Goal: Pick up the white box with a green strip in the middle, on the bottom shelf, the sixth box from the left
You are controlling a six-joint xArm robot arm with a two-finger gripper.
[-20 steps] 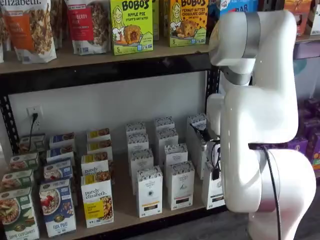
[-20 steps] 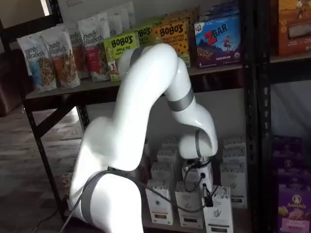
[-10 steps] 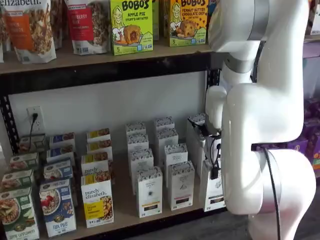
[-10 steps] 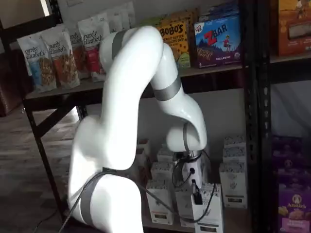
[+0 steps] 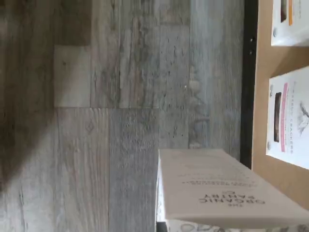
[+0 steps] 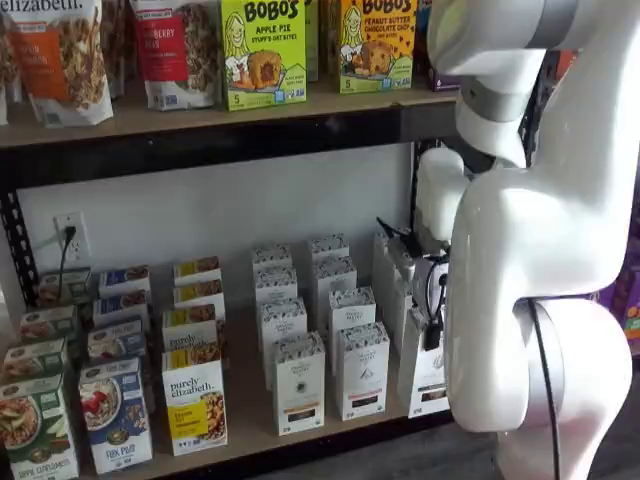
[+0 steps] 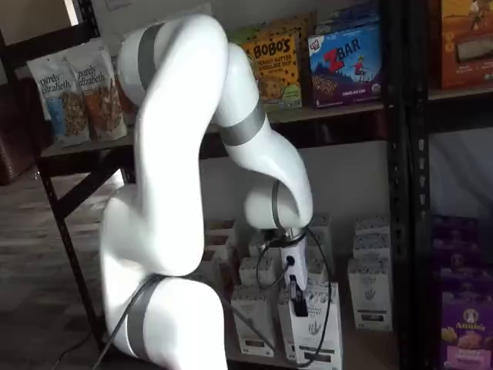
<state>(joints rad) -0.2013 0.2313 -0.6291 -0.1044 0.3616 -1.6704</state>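
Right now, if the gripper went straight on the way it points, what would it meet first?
Likely the floor: the gripper points down, jaws closed on the white box, and the wrist view shows planks beneath it, just outside the bottom shelf rail. Depth is unclear.

Shelf stock, counted

One white box [image 7: 322, 327] clamped in the gripper [image 7: 297, 299]; eight white cartons [image 6: 298, 380] shelved in plain sight (others hide behind the arm [image 6: 540, 250]); twelve colourful boxes [image 6: 195, 398]; two Bobo's boxes [image 6: 262, 50].

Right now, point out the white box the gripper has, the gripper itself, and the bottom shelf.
white box [image 7: 322, 324], shelf view, front face.
gripper [image 7: 296, 302], shelf view, black finger on the box's upper edge.
bottom shelf [image 6: 248, 385], shelf view, bare plywood between rows.
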